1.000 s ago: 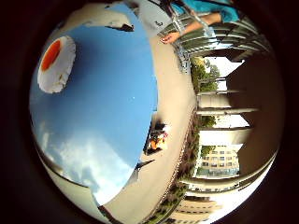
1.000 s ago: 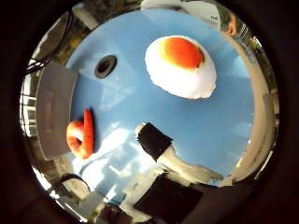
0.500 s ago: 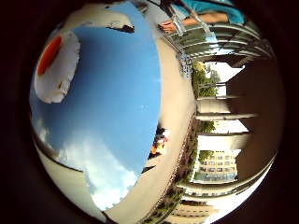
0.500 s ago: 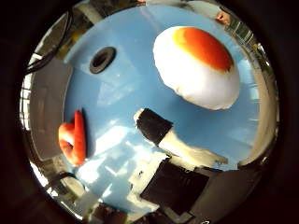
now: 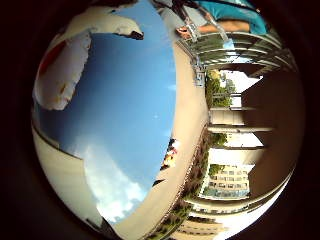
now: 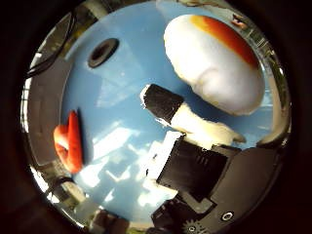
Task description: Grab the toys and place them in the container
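Observation:
A white fried-egg plush toy with an orange yolk [image 6: 216,60] lies on the blue table [image 6: 127,93], close to the palm; it also shows in the little finger side view [image 5: 60,72]. A red-orange toy [image 6: 70,144] lies on the table further off, near a grey container [image 6: 37,97] at the table's edge. My hand [image 6: 190,146] is over the table beside the egg toy. One finger [image 6: 175,110] with a black tip reaches out straight next to the egg toy, not curled round it. The hand is open.
A black round ring [image 6: 101,52] lies on the table beyond the finger. A small orange thing [image 5: 168,155] sits at the table's far edge. A person [image 5: 215,15], railings and buildings stand beyond the table.
Both views have shifted: the hand has come closer to the egg toy, which now fills more of the thumb side view. More of the finger and hand body shows. The toys lie where they were.

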`<state>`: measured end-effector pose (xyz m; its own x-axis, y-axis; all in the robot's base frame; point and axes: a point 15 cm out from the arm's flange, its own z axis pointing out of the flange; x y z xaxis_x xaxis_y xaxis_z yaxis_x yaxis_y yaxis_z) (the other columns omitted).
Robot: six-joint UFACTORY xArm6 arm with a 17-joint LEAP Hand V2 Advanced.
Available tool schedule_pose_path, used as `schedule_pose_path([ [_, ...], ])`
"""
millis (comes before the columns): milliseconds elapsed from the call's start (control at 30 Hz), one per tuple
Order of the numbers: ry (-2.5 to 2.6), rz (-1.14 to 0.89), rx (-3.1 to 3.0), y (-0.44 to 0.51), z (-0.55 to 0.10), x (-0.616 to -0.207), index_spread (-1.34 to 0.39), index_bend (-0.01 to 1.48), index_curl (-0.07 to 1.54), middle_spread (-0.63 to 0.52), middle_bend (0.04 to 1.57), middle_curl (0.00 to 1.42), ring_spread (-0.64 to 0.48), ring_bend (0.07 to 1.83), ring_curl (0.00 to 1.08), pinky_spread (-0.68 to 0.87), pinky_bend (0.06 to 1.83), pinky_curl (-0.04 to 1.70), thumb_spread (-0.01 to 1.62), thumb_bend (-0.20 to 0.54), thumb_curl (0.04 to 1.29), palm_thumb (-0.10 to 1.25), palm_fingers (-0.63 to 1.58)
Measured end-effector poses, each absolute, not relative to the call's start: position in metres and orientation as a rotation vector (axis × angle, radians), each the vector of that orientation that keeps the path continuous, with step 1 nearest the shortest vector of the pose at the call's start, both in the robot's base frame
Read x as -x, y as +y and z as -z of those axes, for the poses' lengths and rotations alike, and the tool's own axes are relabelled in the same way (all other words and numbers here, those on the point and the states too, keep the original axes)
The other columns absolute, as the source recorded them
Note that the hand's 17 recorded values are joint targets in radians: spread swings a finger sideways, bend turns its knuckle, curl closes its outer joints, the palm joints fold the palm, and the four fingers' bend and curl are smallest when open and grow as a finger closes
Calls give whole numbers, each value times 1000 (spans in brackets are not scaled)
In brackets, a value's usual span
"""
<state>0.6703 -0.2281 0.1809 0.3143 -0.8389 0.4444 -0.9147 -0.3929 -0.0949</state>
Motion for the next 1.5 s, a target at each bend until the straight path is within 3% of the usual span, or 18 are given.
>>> schedule_pose_path([
  [100, -1605, -657, -2409, -225, -187, -672, -420, 626, 416, -100, 732, 501, 154, 859, 412, 505, 964, 46, 1125, 46, 360, 555, 1524],
  [167, -1575, -661, -2425, -219, -192, -674, -434, 637, 442, -109, 835, 549, 123, 999, 459, 463, 1104, 100, 1092, 87, 398, 690, 1501],
  [300, -1539, -683, -2436, -217, -214, -673, -490, 708, 528, -130, 1054, 661, 43, 1232, 560, 356, 1408, 222, 1011, 108, 489, 876, 1278],
  [567, -1559, -703, -2464, -212, -286, -656, -563, 819, 697, -147, 1223, 782, -36, 1413, 661, 230, 1637, 351, 988, 52, 602, 923, 1070],
  [867, -1572, -748, -2617, -156, -398, -623, -603, 848, 889, -151, 1293, 854, -64, 1489, 707, 158, 1710, 432, 1001, -7, 696, 935, 970],
  [933, -1607, -753, -2646, -148, -405, -623, -610, 847, 923, -151, 1303, 864, -66, 1490, 711, 150, 1721, 446, 1002, -43, 698, 871, 943],
  [1000, -1657, -762, -2646, -149, -404, -626, -600, 868, 936, -143, 1265, 842, -47, 1453, 687, 173, 1656, 436, 1022, -82, 665, 706, 984],
  [1033, -1683, -768, -2633, -154, -399, -629, -590, 892, 912, -133, 1212, 805, -31, 1345, 639, 207, 1558, 409, 1064, -88, 622, 633, 974],
  [1133, -1757, -708, -2595, -164, -353, -645, -511, 690, 869, -150, 966, 704, 54, 1207, 620, 292, 1500, 409, 1129, -71, 518, 499, 322],
  [1200, -1793, -679, -2560, -177, -321, -653, -452, 596, 800, -123, 833, 624, 132, 1099, 540, 345, 1371, 346, 1144, -61, 468, 444, 77],
  [1500, -1638, -714, -2448, -217, -247, -670, -225, 338, 590, 0, 537, 445, 255, 819, 355, 433, 1205, 226, 1110, -59, 346, 258, -19],
])
